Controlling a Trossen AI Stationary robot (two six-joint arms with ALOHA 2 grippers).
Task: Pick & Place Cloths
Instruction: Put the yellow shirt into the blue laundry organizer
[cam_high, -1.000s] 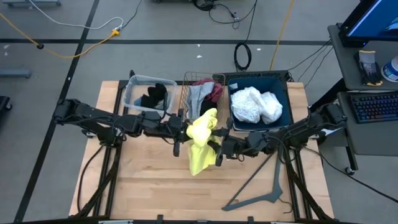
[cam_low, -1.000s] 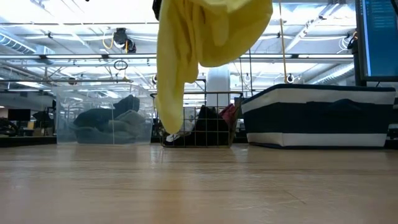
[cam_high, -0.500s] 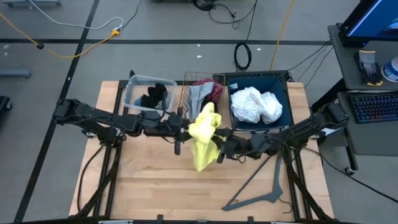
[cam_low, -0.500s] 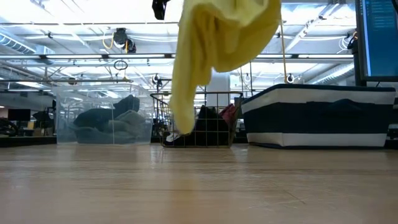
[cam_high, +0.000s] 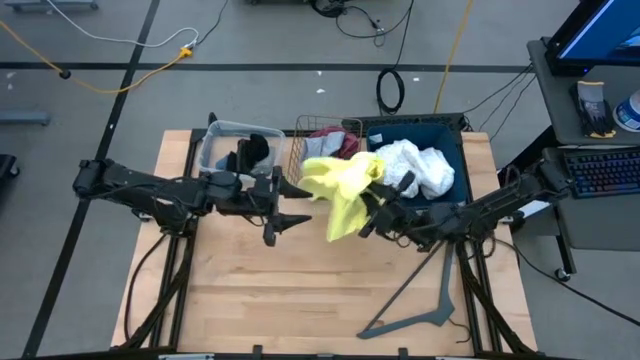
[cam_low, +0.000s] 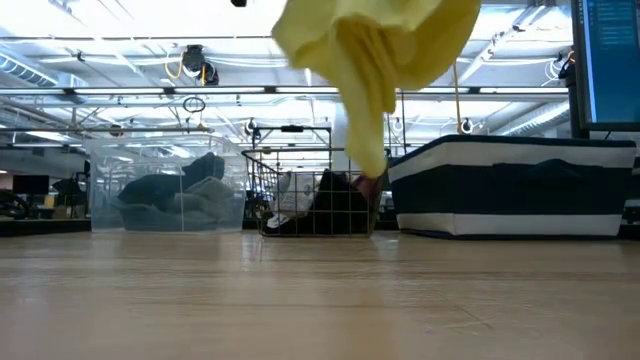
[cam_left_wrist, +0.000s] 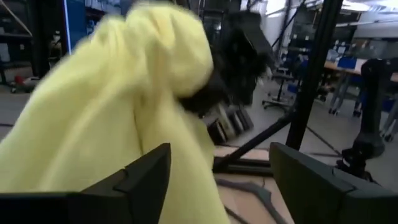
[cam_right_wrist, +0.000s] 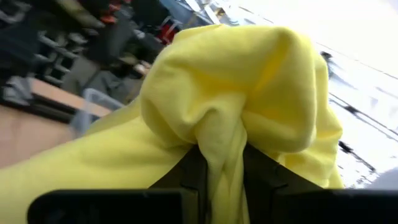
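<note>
Wooden tabletop (cam_high: 250, 290); bunched yellow cloth (cam_high: 343, 187)

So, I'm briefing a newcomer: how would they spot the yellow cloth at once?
Find the blue bin at the table's back. To the left of it the right gripper holds the yellow cloth in the air: the only yellow piece, and the only one outside a bin.

There are 3 bins (cam_high: 232, 130), 1 yellow cloth (cam_high: 345, 185), 1 white cloth (cam_high: 415, 165) and 1 hanger (cam_high: 445, 308).
</note>
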